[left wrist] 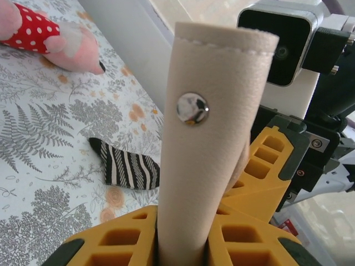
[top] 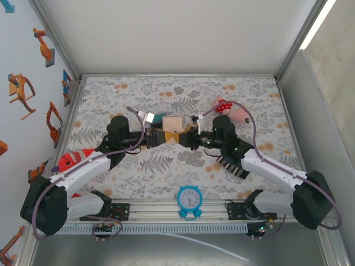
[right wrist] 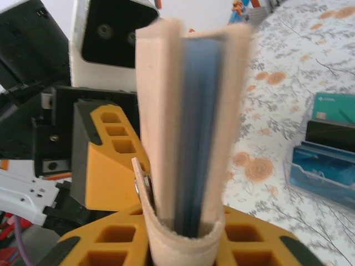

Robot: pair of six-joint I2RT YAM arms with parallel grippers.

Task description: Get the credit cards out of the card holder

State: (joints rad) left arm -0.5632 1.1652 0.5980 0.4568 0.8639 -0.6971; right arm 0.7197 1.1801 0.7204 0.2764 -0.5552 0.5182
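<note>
The tan card holder (top: 174, 123) stands upright above the middle of the table, held from both sides. My left gripper (top: 161, 137) is shut on its folded spine, and the left wrist view shows the tan cover (left wrist: 216, 111) with its metal snap rising between the yellow fingers (left wrist: 119, 241). My right gripper (top: 187, 137) is shut on the opposite end, where the wallet's (right wrist: 161, 111) edges stand slightly apart and show blue layers inside. A teal credit card (right wrist: 334, 107) and a blue one (right wrist: 321, 165) sit in a clear stand on the table.
A black-and-white striped sock (top: 233, 166) lies under the right arm. A pink plush with a red dotted bow (top: 230, 111) lies at the back right, and a red plush (top: 75, 159) is at the left. A blue clock (top: 189, 200) stands at the near edge.
</note>
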